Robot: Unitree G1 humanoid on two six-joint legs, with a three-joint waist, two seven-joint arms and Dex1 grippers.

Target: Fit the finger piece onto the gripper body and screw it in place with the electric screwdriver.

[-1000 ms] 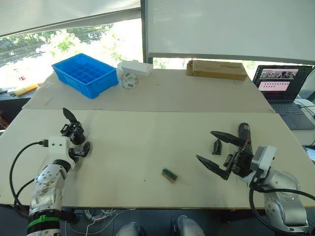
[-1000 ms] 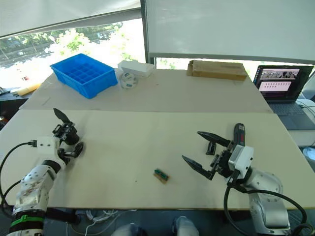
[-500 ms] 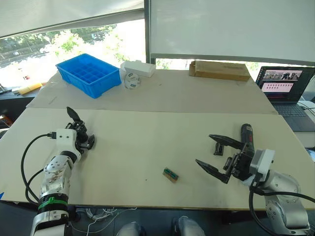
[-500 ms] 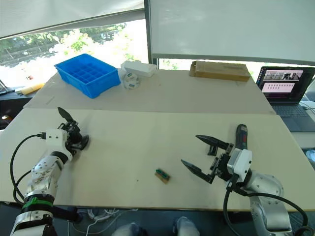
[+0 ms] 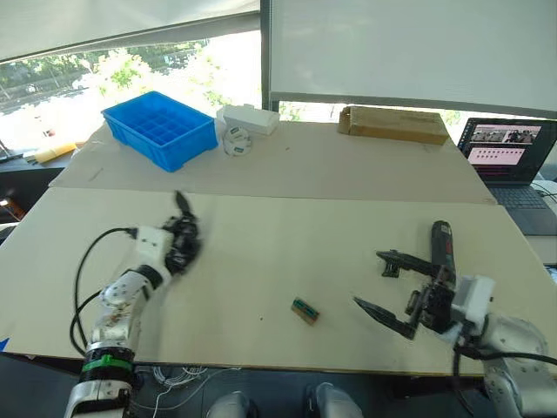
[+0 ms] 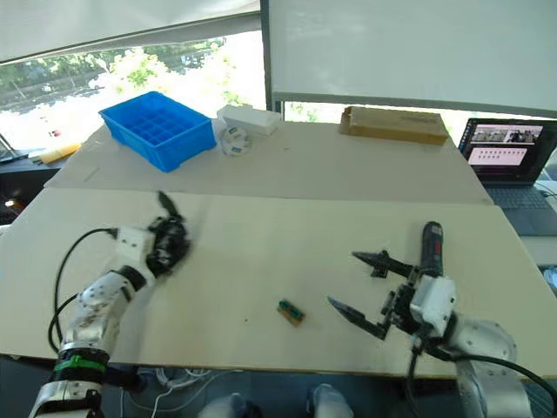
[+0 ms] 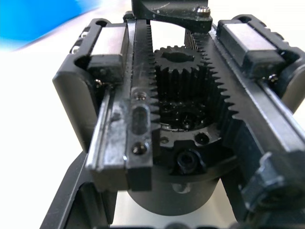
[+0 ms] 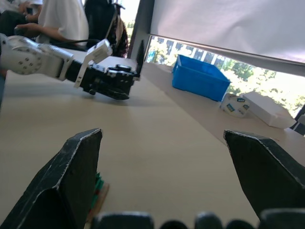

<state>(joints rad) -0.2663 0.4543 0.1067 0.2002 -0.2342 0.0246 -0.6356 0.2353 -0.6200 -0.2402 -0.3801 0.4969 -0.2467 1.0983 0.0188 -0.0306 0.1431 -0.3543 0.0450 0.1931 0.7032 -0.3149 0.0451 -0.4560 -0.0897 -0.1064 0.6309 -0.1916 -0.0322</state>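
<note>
A: On the left, what is different from a moment ago?

B: The left gripper (image 5: 178, 246) has carried the gripper body (image 5: 184, 237) to the right and a little nearer to the middle of the table (image 5: 278, 244). One second ago it was close to the left edge. The fingers are clamped on the body, and the left wrist view looks straight into its gear (image 7: 180, 71) and toothed racks, so the hold looks firm to me.

A: And in the middle?

B: Only the small green-and-brown block (image 5: 304, 309) lies there, near the front edge. It has not moved and I think it is no part of the job.

A: The right side?

B: The right gripper (image 5: 396, 288) has its fingers wide apart and holds nothing. It has dropped a little lower and nearer than before. The finger piece (image 5: 389, 268) lies on the table just beside its far finger, and the electric screwdriver (image 5: 441, 246) lies just to the right of it, with its handle end to the far side. Both are untouched.

A: So what does this mean for the task?

B: I judge the body is being brought toward the parts. The finger piece is not yet picked up, so fitting and screwing are both still to do.
</note>
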